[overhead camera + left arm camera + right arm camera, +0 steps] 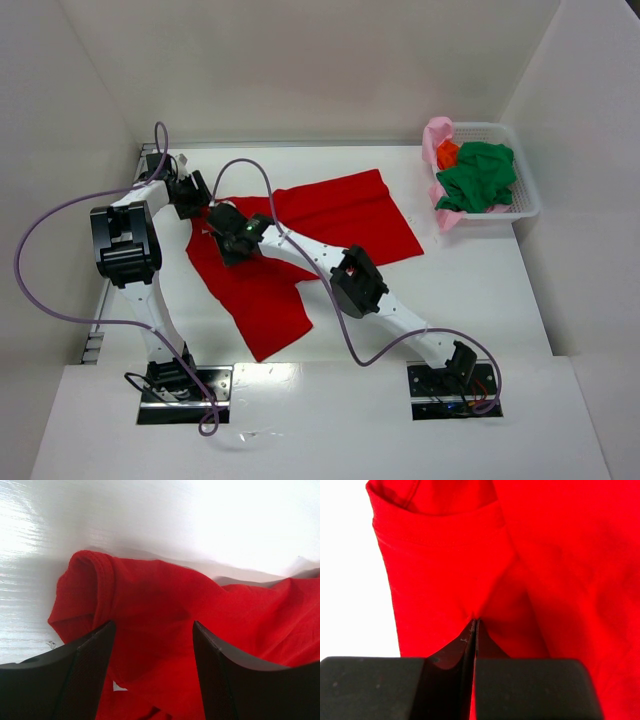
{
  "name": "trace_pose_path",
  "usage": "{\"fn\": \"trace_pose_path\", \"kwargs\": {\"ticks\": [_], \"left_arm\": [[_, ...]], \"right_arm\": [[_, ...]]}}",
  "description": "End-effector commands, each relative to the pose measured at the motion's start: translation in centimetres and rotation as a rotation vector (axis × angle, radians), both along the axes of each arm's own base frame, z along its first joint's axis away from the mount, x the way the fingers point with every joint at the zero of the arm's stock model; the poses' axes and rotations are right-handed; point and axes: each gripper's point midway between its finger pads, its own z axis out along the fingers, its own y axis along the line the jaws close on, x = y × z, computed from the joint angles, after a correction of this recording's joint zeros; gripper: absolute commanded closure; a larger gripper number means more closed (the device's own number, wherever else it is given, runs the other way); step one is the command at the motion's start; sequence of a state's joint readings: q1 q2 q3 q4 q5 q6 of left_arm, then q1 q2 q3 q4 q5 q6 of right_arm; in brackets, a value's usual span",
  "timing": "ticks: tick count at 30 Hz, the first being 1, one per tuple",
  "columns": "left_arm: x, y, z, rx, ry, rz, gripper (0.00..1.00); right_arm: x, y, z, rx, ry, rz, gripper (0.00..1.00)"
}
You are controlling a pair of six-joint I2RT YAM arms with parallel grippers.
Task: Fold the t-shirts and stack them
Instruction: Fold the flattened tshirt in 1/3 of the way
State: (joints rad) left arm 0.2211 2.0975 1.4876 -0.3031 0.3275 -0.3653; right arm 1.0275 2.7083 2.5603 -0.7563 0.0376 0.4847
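Observation:
A bright red t-shirt point(340, 215) lies spread across the middle of the table. My right gripper point(228, 232) reaches over its left part and is shut on a pinch of the red cloth point(445, 565); the jaws point(475, 622) meet with fabric puckered between them. Just behind it, my left gripper point(203, 208) stands open over the shirt's rolled hem point(95, 580) by the back left edge, red cloth point(150, 595) lying between its fingers point(152, 626). A dark green t-shirt point(478, 178), a pale pink one point(437, 135) and an orange one point(447, 153) are bunched in the basket.
The white lattice basket point(527, 200) stands at the back right against the wall. White walls close in the table on three sides. Purple cables loop from both arms over the left and front of the table.

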Motion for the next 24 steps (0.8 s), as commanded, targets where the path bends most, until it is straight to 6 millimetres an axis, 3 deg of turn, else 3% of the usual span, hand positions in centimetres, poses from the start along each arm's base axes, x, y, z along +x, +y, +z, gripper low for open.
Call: {"fn": "trace_pose_path", "kwargs": {"ticks": [1,11,14,16,24], "left_arm": [[-1.0,0.1,-2.5,0.005,0.066,-0.018,0.28],[-1.1,0.1,-2.9,0.003,0.075,-0.018,0.28],[-1.1,0.1,-2.9,0.003,0.075,-0.018,0.28],[-1.1,0.1,-2.9,0.003,0.075,-0.018,0.28],[-1.1,0.1,-2.9,0.003,0.075,-0.018,0.28]], "right_arm": [[-1.5,1.6,5.9,0.098,-0.025,0.046,1.0],[-3.2,2.5,10.9,0.19,-0.049,0.08,1.0],[-3.8,2.5,11.1,0.201,-0.024,0.092,1.0],[-5.2,2.7,11.0,0.194,-0.018,0.113,1.0],[-8.4,2.4,7.7,0.135,0.052,0.167,1.0]]}}
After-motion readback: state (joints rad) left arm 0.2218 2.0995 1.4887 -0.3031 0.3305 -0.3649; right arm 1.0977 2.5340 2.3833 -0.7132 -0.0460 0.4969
